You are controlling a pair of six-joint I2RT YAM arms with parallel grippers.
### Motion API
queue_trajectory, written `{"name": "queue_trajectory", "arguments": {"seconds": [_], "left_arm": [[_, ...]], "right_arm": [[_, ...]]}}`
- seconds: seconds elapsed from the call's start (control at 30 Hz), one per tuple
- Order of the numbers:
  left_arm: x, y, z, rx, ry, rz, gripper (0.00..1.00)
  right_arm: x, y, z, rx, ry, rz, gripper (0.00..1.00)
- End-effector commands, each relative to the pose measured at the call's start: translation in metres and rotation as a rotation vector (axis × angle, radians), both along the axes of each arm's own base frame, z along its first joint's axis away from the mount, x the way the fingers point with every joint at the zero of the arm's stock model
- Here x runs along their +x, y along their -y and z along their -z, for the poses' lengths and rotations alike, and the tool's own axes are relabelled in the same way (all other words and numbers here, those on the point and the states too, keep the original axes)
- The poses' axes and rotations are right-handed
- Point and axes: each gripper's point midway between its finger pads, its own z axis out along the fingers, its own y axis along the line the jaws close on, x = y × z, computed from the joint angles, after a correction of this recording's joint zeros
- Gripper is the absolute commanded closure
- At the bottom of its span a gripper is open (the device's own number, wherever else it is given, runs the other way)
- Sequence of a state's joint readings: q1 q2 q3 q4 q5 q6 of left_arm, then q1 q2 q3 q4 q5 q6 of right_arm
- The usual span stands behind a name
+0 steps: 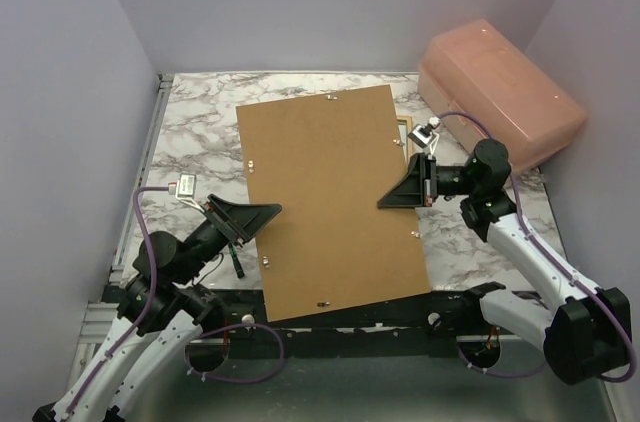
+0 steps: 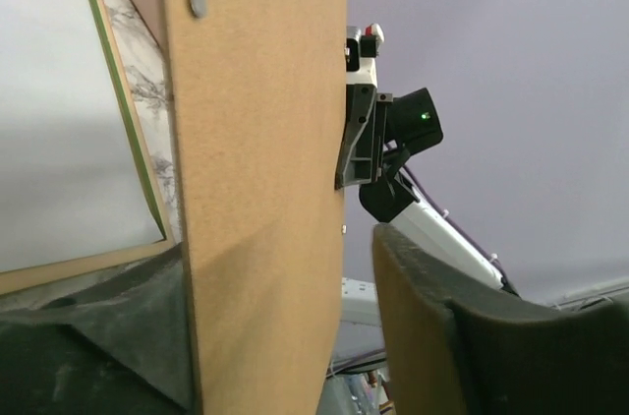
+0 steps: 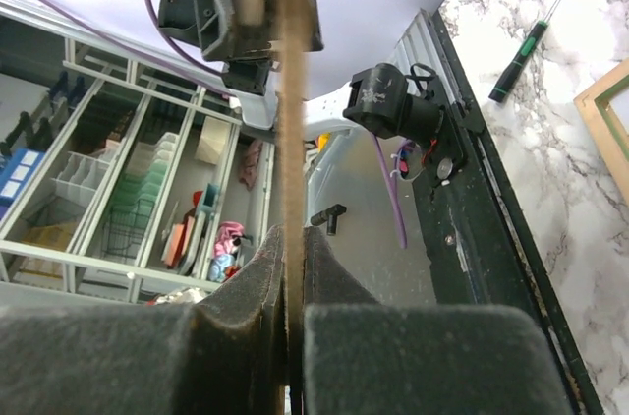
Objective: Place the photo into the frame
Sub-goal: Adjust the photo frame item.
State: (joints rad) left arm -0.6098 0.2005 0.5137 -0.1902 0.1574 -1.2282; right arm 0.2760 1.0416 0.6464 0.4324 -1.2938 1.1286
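Observation:
A large brown backing board [image 1: 330, 202] hangs above the table, between my two grippers. My right gripper [image 1: 392, 200] is shut on its right edge, and both pads [image 3: 265, 277] press the thin board [image 3: 292, 90]. My left gripper [image 1: 262, 214] stands open around the board's left edge [image 2: 256, 189], with a gap between the board and the far finger [image 2: 462, 336]. The frame [image 2: 116, 100] lies on the table under the board, pale wood with a green inner edge; a corner [image 1: 404, 125] peeks out. A white sheet [image 2: 69, 140] fills it. I cannot tell whether this is the photo.
A pink plastic box [image 1: 500, 92] stands at the back right. A green-handled screwdriver [image 1: 235, 260] lies near the left arm's base and also shows in the right wrist view [image 3: 526, 41]. The marble table [image 1: 190, 122] has walls behind and on both sides.

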Motion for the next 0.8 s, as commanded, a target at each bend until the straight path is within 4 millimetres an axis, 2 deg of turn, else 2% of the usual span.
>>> {"name": "queue_trajectory", "arguments": {"seconds": [0.0, 0.13, 0.2, 0.37, 0.5, 0.77], "left_arm": [[0.001, -0.012, -0.014, -0.044, 0.043, -0.062, 0.30], [0.005, -0.019, -0.003, -0.014, 0.009, -0.107, 0.06], [0.008, -0.024, 0.006, 0.026, -0.015, -0.139, 0.01], [0.017, -0.046, 0.041, 0.226, -0.151, -0.262, 0.01], [0.020, -0.061, 0.055, 0.385, -0.232, -0.324, 0.01], [0.031, -0.048, 0.061, 0.593, -0.283, -0.243, 0.04]], "right_arm": [[-0.003, 0.000, 0.002, 0.003, 0.015, -0.011, 1.00], [-0.001, 0.000, 0.004, 0.001, 0.008, -0.004, 0.99], [0.001, 0.000, 0.006, -0.001, 0.001, -0.001, 1.00], [0.009, 0.000, 0.017, -0.013, -0.022, 0.021, 0.99], [0.019, 0.002, 0.034, -0.036, -0.053, 0.051, 1.00], [0.049, 0.018, 0.064, -0.080, -0.139, 0.158, 0.99]]}}
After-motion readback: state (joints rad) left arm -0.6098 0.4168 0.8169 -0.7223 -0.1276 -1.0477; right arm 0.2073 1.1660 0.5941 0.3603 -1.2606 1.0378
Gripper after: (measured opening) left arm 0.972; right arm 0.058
